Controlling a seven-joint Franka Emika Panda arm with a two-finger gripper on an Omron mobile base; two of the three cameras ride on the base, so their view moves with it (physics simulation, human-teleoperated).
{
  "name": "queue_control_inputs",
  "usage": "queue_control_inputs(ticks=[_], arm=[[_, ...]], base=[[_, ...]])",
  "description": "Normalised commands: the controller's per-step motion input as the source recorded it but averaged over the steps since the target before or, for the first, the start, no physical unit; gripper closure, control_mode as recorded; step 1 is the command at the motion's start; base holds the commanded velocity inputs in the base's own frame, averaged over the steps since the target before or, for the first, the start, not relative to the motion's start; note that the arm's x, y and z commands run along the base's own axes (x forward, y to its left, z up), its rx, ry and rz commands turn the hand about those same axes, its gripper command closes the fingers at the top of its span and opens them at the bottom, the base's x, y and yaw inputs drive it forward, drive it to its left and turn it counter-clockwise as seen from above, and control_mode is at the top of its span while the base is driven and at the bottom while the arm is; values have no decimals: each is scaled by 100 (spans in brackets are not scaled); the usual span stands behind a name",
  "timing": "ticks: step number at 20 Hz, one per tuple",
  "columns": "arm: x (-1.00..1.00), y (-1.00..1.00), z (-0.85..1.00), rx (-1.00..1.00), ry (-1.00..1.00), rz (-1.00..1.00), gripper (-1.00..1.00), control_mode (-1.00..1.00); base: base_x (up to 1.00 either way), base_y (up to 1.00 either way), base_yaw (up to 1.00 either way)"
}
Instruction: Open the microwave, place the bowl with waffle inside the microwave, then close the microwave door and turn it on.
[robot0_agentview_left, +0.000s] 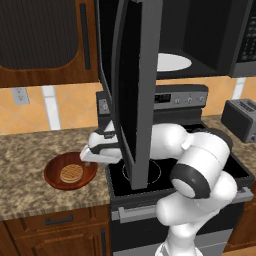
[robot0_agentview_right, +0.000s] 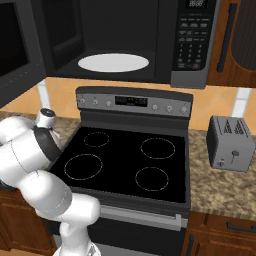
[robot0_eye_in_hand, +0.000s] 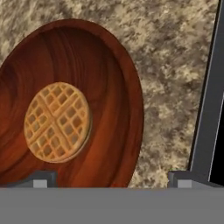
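— Speckled granite counter (robot0_eye_in_hand: 175, 87) is carrying the bowl (robot0_agentview_left: 70, 172), which is sitting just below and ahead of the hand (robot0_agentview_left: 92, 154), with the waffle (robot0_eye_in_hand: 57, 122) lying loose in its middle.

— Is the hand holding anything?

— No, its fingers (robot0_eye_in_hand: 41, 179) are standing wide open, straddling the bowl's near rim. The door (robot0_agentview_left: 131, 90) is hanging open right beside the hand.

— How is it likely to handle?

— Probably stiff, light and smooth, wood-looking, so slippery. I'm judging the rim nearest the hand the place to pinch, keeping the bowl level so the waffle isn't sliding on the way up to the microwave (robot0_agentview_right: 125, 40).
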Motion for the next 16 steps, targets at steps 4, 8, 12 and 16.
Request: queue_control_inputs(ticks=[4, 8, 12, 16], arm=[[15, 17, -31, -5, 0, 0, -100, -100], [14, 16, -28, -5, 0, -1, -100, -100], [11, 15, -23, -4, 0, -1, -100, -100], [1, 9, -14, -2, 0, -2, 100, -100]], base=[[0, 0, 0], [0, 0, 0], [0, 0, 0], [0, 0, 0]])
